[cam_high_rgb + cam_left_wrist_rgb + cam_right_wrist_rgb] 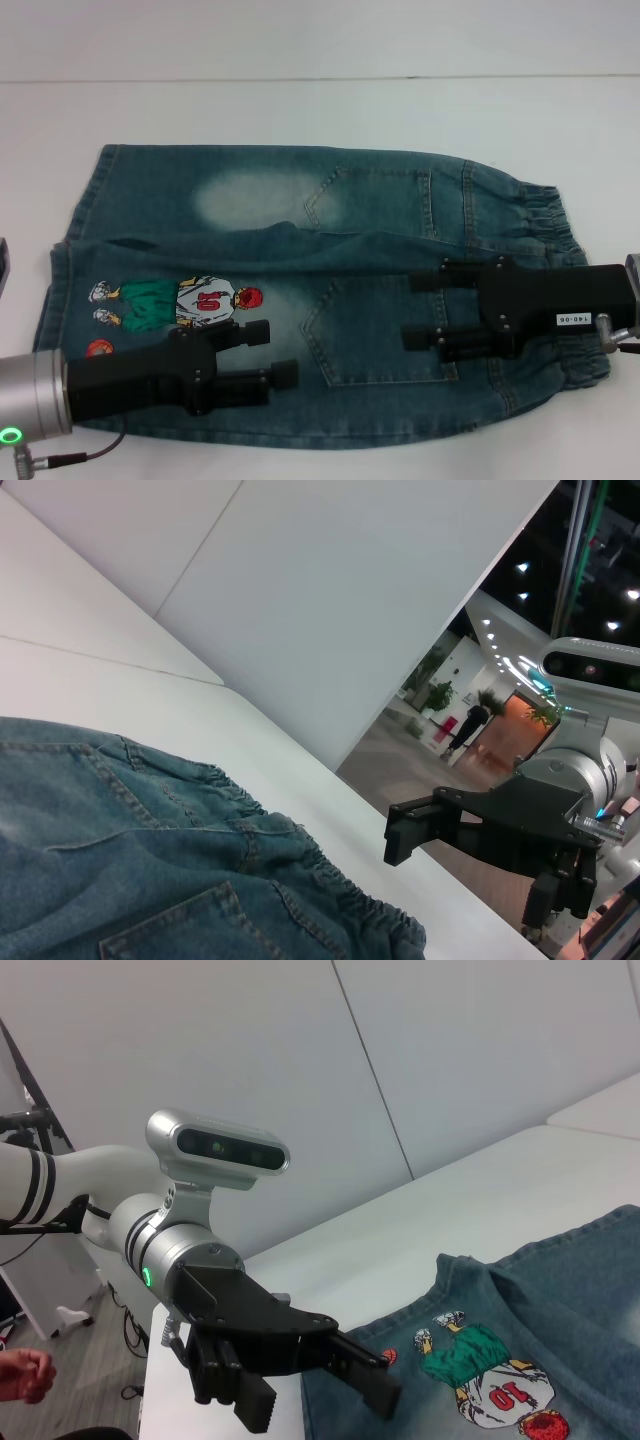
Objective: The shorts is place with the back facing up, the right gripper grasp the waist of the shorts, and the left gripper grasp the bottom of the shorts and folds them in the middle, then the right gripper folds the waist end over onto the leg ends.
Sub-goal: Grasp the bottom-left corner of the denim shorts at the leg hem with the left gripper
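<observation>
The white bench (300,110) carries the shorts (380,210), spread flat with the two back pockets facing up. The waist of the shorts (555,225) lies toward the robot's right; the bottom of the shorts (60,270) lies toward its left.

Both arms hover above the denim, and no fabric is held. The right end effector (423,310) is positioned over the near back pocket, just inboard of the waist, with its fingers apart. The left end effector (272,352) is positioned over the near leg beside the print, with its fingers likewise apart.

Step in hand, as judged: the approach preceding the first grasp. The lengthwise fold is not yet made. The next move calls for the right end effector to shift outward and close on the elastic band, and for the left end effector to shift back toward the hem, since both currently stand over the garment body rather than its ends.

Legible markings: the cartoon player's (205,300) jersey reads "10". The white label (572,319) on the right wrist carries small characters that are too fine to read reliably.
</observation>
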Controlling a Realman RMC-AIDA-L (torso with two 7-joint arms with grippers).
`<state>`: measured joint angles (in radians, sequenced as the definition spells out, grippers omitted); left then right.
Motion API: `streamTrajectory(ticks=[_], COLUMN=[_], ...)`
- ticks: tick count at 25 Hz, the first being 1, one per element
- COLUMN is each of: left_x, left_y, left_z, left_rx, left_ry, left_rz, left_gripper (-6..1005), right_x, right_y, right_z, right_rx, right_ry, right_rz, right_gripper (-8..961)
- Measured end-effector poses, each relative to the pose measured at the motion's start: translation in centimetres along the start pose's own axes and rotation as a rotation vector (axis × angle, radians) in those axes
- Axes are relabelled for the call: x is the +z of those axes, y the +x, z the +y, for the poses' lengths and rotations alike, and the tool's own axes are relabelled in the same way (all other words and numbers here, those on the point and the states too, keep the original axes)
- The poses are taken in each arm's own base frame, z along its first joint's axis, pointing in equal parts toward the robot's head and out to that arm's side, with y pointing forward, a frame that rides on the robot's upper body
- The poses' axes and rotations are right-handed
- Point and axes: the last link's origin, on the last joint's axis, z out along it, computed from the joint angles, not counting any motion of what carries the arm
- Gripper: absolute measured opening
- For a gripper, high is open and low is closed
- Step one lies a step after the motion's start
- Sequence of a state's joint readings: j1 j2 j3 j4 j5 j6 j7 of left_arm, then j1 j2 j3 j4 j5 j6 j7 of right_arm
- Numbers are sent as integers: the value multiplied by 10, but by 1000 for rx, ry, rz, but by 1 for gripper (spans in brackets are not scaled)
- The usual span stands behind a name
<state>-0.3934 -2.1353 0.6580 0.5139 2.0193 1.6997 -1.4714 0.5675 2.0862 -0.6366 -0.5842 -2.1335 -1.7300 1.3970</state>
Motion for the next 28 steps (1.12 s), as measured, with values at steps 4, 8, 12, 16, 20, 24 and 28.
streamTrajectory(ticks=[4,8,12,16,20,24,28], left_x=[1,2,2,2,2,2,0], left_y=[1,1,1,2,2,4,11], left_z=[0,0,0,0,0,-2,-8], left_rx=[2,3,3,3,5,4,-8], left_ry=[1,-3,-6,-7,-4,1,24], left_rz=[0,0,0,-1,-1,0,-10], left_gripper=[932,933,932,932,933,933,933], right_x=[0,0,-1,-1,-3,-7,-12], right_y=[0,0,1,1,3,6,10], right_z=[0,0,0,-1,-2,-1,0], right_rx=[-1,0,0,-2,6,18,28], right_ry=[3,3,5,12,28,43,57], right_rz=[0,0,1,0,-6,-31,-46], right_gripper=[880,880,879,878,877,877,876])
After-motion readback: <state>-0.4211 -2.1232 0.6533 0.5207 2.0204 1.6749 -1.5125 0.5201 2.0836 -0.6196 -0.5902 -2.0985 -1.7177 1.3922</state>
